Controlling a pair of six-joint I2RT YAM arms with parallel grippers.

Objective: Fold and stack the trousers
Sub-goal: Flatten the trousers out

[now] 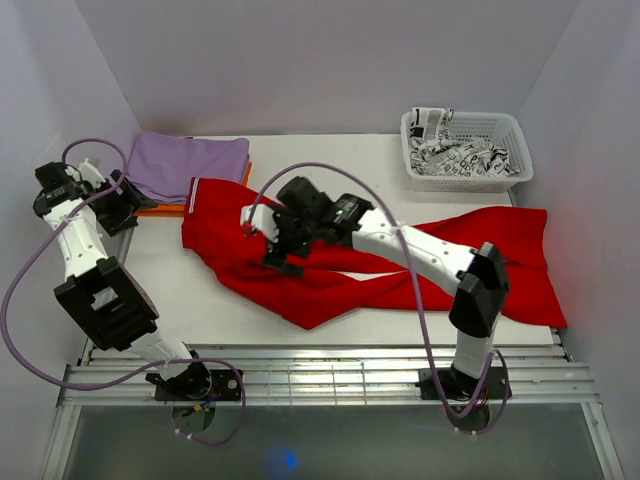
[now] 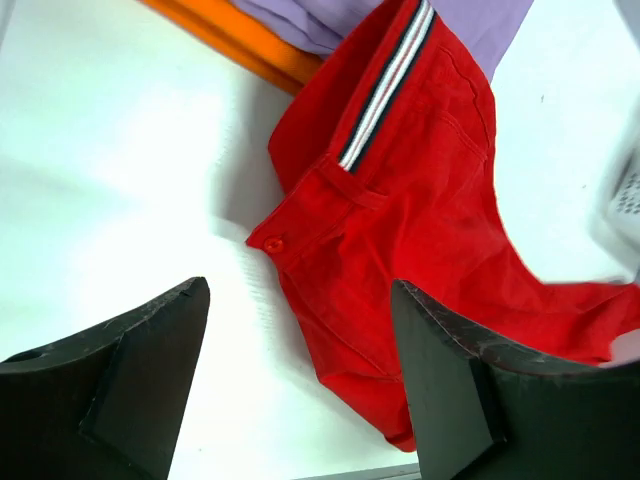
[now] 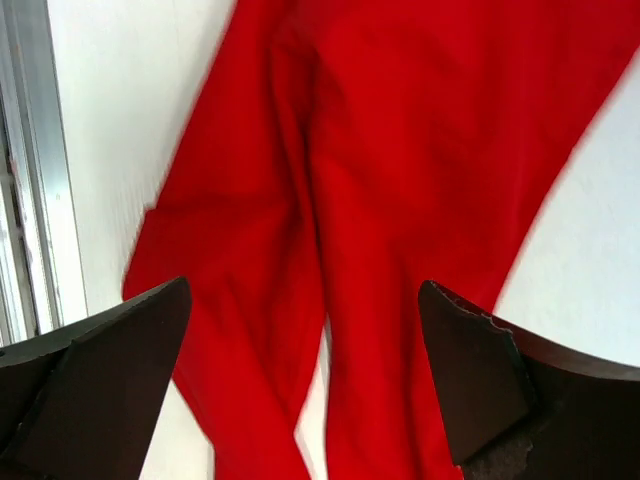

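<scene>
The red trousers (image 1: 330, 275) lie spread across the table, waistband at the left and both legs running right. My left gripper (image 1: 138, 205) hovers open just left of the waistband, holding nothing. In the left wrist view its open gripper (image 2: 300, 290) frames the trousers (image 2: 400, 210), whose striped waistband and button show. My right gripper (image 1: 275, 240) hangs open over the upper part of the trousers. The right wrist view shows this gripper (image 3: 305, 288) wide apart above the two red legs (image 3: 400, 150), with nothing between the fingers.
A folded lilac-purple cloth (image 1: 190, 160) lies on an orange one (image 1: 160, 210) at the back left, touching the waistband. A white basket (image 1: 470, 117) with a black-and-white patterned cloth (image 1: 455, 155) stands at the back right. Metal rails (image 1: 320, 365) run along the near edge.
</scene>
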